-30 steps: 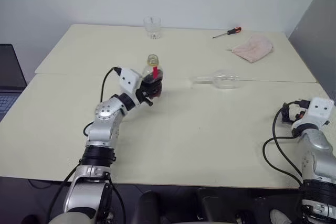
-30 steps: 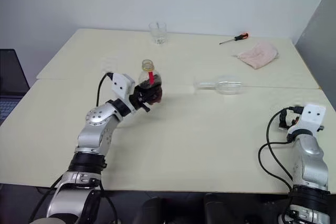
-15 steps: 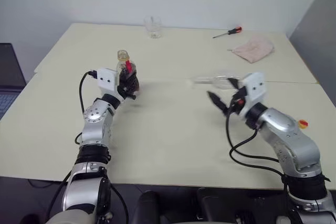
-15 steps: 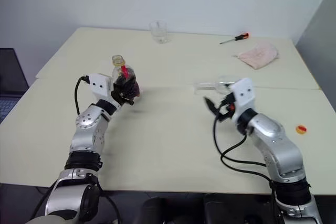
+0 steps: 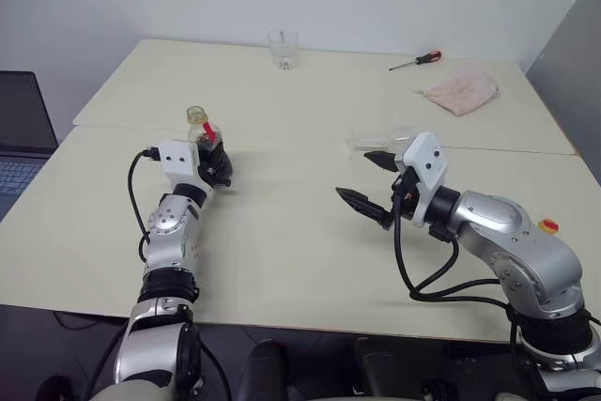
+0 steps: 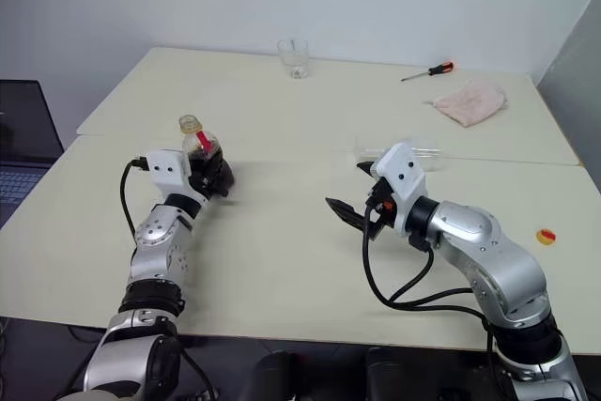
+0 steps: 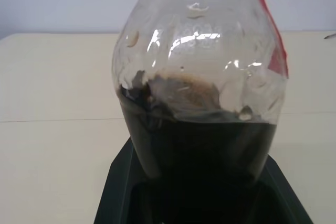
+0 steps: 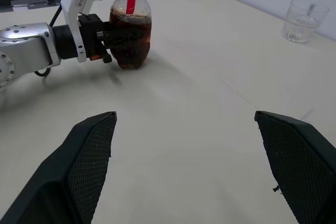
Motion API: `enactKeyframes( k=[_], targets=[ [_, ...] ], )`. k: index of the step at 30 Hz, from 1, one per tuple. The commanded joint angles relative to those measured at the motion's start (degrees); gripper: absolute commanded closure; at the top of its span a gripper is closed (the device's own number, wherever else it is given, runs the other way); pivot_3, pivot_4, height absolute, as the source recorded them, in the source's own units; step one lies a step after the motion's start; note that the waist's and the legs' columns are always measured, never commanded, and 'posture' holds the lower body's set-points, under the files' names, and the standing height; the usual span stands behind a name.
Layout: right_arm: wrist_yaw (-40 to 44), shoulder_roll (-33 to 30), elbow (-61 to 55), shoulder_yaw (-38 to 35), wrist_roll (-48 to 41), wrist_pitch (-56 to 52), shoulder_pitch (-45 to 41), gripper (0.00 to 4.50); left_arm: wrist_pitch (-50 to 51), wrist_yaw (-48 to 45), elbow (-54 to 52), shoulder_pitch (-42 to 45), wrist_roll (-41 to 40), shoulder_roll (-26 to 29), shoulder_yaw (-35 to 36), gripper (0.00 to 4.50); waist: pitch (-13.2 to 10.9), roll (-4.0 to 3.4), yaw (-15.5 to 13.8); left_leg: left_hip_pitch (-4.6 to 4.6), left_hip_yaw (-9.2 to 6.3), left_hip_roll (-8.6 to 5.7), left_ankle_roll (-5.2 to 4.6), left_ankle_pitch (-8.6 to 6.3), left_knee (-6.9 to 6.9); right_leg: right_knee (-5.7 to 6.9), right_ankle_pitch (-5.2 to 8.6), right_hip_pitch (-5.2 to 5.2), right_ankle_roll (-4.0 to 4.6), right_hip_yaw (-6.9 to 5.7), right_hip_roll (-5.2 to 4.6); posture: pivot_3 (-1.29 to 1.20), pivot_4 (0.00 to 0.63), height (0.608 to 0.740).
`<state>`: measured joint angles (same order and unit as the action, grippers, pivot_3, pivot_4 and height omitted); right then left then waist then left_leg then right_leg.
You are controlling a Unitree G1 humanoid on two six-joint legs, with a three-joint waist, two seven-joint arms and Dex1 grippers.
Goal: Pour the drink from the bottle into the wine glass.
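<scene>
My left gripper (image 5: 214, 166) is shut on the lower body of the bottle (image 5: 201, 136), which it holds upright at the left of the table. The bottle is small and round with a red label strip. The dark drink (image 7: 199, 150) fills about its lower half. The wine glass (image 6: 427, 150) lies on its side near the table's middle seam, partly hidden behind my right wrist. My right gripper (image 5: 371, 180) hovers in front of the glass with its fingers wide open and nothing between them, pointing left toward the bottle (image 8: 130, 30).
At the far edge of the table (image 5: 282, 260) stands a short clear tumbler (image 5: 283, 48). A red-handled screwdriver (image 5: 416, 61) and a pink cloth (image 5: 460, 87) lie at the back right. A small yellow-and-red round thing (image 5: 547, 226) sits at the right. A laptop (image 5: 23, 138) is off the table's left.
My left gripper has carried the bottle leftward and a little lower. My right arm has swung in from the table's right edge to the middle, with its gripper open.
</scene>
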<state>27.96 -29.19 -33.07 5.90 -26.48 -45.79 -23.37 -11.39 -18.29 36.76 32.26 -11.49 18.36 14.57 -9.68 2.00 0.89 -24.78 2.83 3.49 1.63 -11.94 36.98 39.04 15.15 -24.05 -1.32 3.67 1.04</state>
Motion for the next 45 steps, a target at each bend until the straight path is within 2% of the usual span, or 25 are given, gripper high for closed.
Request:
enactKeyframes(
  k=[1,7,9,17,22,24,27,32,34,37,41,43,45],
  targets=[
    [0.24,-0.13,-0.46,-0.04,0.13,-0.22,-1.03,0.0,-0.67,1.17,-0.09,-0.38,-1.49,-0.63,1.64,2.53,0.0,0.0,0.05,0.01,0.0,0.0,0.0,0.0,0.0,0.0,0.0,0.0,0.0,0.01,0.0,0.0,0.15,0.74],
    [0.93,-0.42,0.3,-0.09,0.81,-0.03,-1.13,0.0,-0.64,3.32,-0.44,-1.96,-1.66,-0.72,2.72,0.49,0.01,0.0,0.36,0.03,0.0,0.01,0.0,0.0,0.0,0.02,0.0,0.0,0.0,0.02,0.01,0.0,0.15,0.74],
    [1.3,-0.53,0.42,-0.02,0.72,-0.28,-1.22,0.0,-0.52,3.46,-1.0,-2.85,-1.9,-0.63,3.0,0.04,0.02,-0.01,0.49,0.04,0.0,0.01,0.0,0.0,-0.01,0.03,0.0,0.01,0.0,0.02,0.02,0.0,0.15,0.74],
    [1.31,0.28,1.61,-1.6,-0.28,-1.16,-1.51,0.0,3.68,2.42,-9.04,-8.31,-2.94,-0.37,2.43,0.04,0.02,-0.01,0.8,0.05,0.01,0.03,0.0,0.0,-0.01,0.03,0.0,0.01,0.0,0.03,0.02,0.0,0.15,0.74],
    [1.33,0.43,2.27,-4.37,-2.0,-1.81,-0.63,0.0,9.95,1.41,-21.81,-16.31,-4.24,-0.54,1.34,0.04,0.02,-0.01,0.98,0.05,0.03,0.07,0.0,0.0,-0.03,0.03,0.0,0.0,0.01,0.08,0.0,0.0,0.15,0.74],
    [0.61,1.17,3.23,-7.15,-4.0,-2.99,-0.56,0.0,13.12,1.2,-29.48,-21.98,-5.07,-0.42,1.27,0.04,0.02,-0.01,1.02,0.06,0.05,0.12,0.0,0.0,-0.04,0.03,0.0,0.0,0.01,0.1,-0.03,0.0,0.15,0.74],
    [-2.3,4.43,5.09,-12.04,-8.01,-5.62,-1.51,0.0,17.07,0.68,-38.14,-27.72,-7.04,-0.83,0.97,0.04,0.03,0.02,0.98,0.08,0.05,0.15,0.0,0.0,-0.05,0.04,0.0,0.0,0.01,0.13,-0.07,0.0,0.15,0.74],
    [-6.08,8.98,5.25,-14.09,-11.38,-8.53,-2.76,0.0,21.25,0.82,-48.96,-32.23,-8.74,-0.95,0.08,0.04,0.04,0.02,0.94,0.08,0.04,0.12,0.0,0.0,-0.04,0.04,0.01,0.01,-0.01,0.12,-0.07,0.0,0.15,0.74],
    [-10.04,12.88,5.57,-16.04,-15.0,-11.95,-3.33,0.0,25.44,0.6,-56.46,-35.18,-10.46,-0.77,-1.86,0.04,0.06,0.05,0.98,0.08,0.06,0.12,0.0,0.0,-0.04,0.02,0.01,0.01,0.0,0.16,-0.08,0.0,0.15,0.74],
    [-19.36,18.54,8.16,-17.97,-14.47,-16.89,-4.73,0.0,32.72,-3.22,-65.18,-37.53,-12.48,2.5,-7.59,0.04,0.06,0.06,1.1,0.07,0.06,0.15,0.0,0.0,-0.07,0.03,0.01,-0.01,0.0,0.22,-0.09,0.0,0.15,0.74],
    [-30.53,27.38,13.22,-24.18,-15.83,-22.59,-8.22,0.0,37.84,-6.45,-65.69,-33.85,-11.91,6.96,-11.66,0.04,0.07,0.03,1.06,0.09,0.04,0.06,0.0,0.0,-0.05,0.08,0.06,-0.02,-0.08,0.19,-0.05,0.0,0.15,0.74],
    [-39.6,34.17,18.98,-30.49,-16.36,-22.29,-12.0,0.0,39.42,-10.95,-64.01,-30.28,-11.21,10.93,-14.01,0.04,0.07,0.04,1.07,0.08,0.05,0.05,0.0,0.0,-0.04,0.07,0.08,-0.03,-0.1,0.16,0.02,0.0,0.15,0.74],
    [-44.29,37.42,21.63,-34.14,-16.99,-21.9,-14.64,0.0,39.6,-13.32,-62.9,-28.24,-10.69,13.21,-15.0,0.04,0.06,0.01,1.08,0.07,0.02,0.07,0.0,0.0,-0.05,0.04,0.02,-0.06,0.0,0.13,0.12,0.0,0.15,0.74]
  ],
)
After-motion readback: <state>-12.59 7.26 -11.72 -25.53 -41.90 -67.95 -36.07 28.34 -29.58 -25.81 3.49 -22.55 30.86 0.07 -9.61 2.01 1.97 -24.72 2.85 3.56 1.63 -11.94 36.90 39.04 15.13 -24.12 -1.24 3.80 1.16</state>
